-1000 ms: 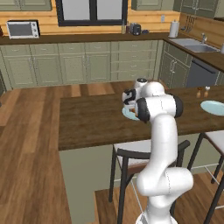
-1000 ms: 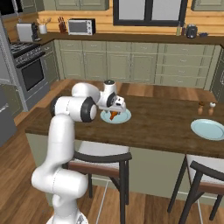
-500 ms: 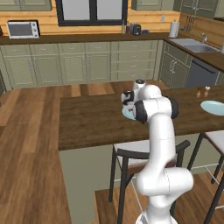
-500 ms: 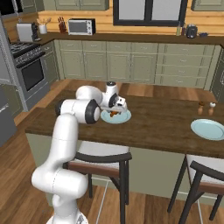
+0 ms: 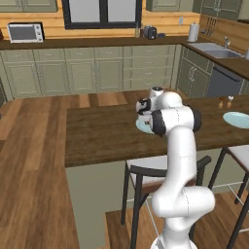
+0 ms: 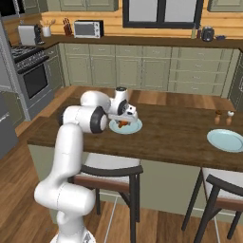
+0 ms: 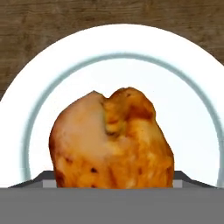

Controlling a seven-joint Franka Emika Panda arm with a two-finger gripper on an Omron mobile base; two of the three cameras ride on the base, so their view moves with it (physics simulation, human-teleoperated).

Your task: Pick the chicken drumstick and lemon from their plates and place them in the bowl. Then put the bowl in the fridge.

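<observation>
While the arm bends low over the wooden counter [image 5: 97, 136] in the left base view, its gripper [image 5: 144, 108] hangs over a pale plate [image 5: 142, 126] near the counter's middle; a second plate [image 5: 236, 118] sits toward the right end.

From the right base view, the gripper [image 6: 127, 114] is just above the near plate [image 6: 134, 127], holding the orange-brown drumstick [image 6: 123, 124]; the other plate [image 6: 227, 140] rests by the right edge.

Looking along the hand, the drumstick [image 7: 111, 142] is between the fingers, raised off the plate [image 7: 183, 87]. The fingers grip it.
</observation>
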